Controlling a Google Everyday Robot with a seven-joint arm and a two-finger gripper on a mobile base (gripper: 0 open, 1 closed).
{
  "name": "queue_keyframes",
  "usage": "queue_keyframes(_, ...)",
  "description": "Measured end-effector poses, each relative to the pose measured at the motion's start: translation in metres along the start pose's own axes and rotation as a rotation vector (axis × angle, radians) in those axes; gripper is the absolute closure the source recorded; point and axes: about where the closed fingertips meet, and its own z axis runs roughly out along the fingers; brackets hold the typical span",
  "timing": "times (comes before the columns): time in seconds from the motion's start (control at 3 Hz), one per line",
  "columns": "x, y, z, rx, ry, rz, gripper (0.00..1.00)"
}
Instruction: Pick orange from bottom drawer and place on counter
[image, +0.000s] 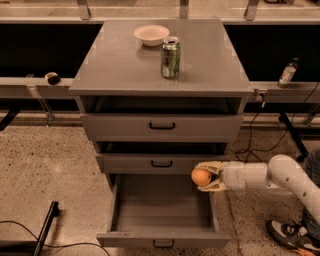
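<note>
The orange (200, 176) is small and round and sits between the two pale fingers of my gripper (204, 176), which is shut on it. The gripper reaches in from the right on a white arm (270, 176) and holds the orange above the right rear part of the open bottom drawer (162, 207), just in front of the middle drawer's front panel. The drawer's flat grey interior shows nothing else in it. The counter (120, 62) is the grey top of the cabinet, well above the gripper.
A pale bowl (151, 35) stands on the counter toward the back middle, and a green soda can nearer the front. The two upper drawers (162, 126) are slightly ajar. A bottle (287, 73) stands on a ledge at right. A cable and dark bar lie on the floor at lower left.
</note>
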Motion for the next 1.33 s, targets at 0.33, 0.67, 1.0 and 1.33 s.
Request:
queue_keyframes(0.33, -0.071, -0.042, -0.024, 0.035, -0.074, -0.131, 1.00)
queue_keyframes(0.67, -0.145, -0.069, -0.046, -0.003, -0.032, -0.224, 1.00)
queue_keyframes(1.0, -0.155, -0.097, -0.049, 0.004, 0.112, -0.213, 1.00)
queue_keyframes(1.33, -0.154, -0.103, -0.048, 0.016, 0.123, -0.215, 1.00)
